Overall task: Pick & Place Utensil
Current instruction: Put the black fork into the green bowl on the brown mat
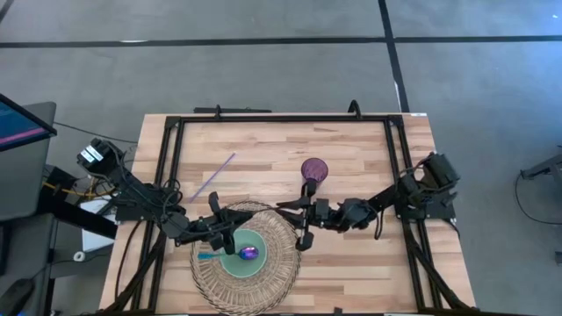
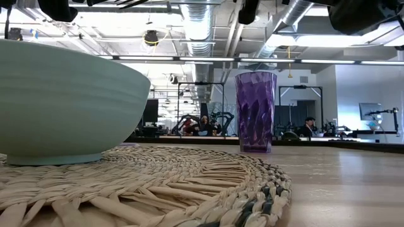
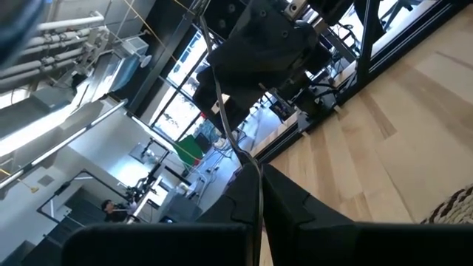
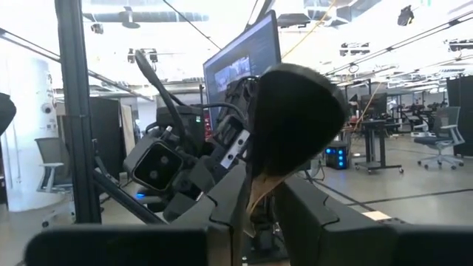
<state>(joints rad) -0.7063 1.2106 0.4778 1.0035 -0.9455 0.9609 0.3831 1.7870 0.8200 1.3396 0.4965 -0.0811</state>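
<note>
Your wooden bench [image 1: 351,263] carries a woven mat [image 1: 281,254] and green bowl [image 1: 230,263]; the blue-handled spoon [image 1: 239,254] lies there, just below your left jaws [image 1: 221,230], pressed together; right jaws [image 1: 303,219], spread, hang beside the purple cup [image 1: 314,168]

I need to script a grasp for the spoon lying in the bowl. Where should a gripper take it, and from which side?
Grip the blue handle of the spoon, probably coming straight down: it lies nearly flat across the green bowl, handle end toward the left arm's side, purple head opposite.
</note>
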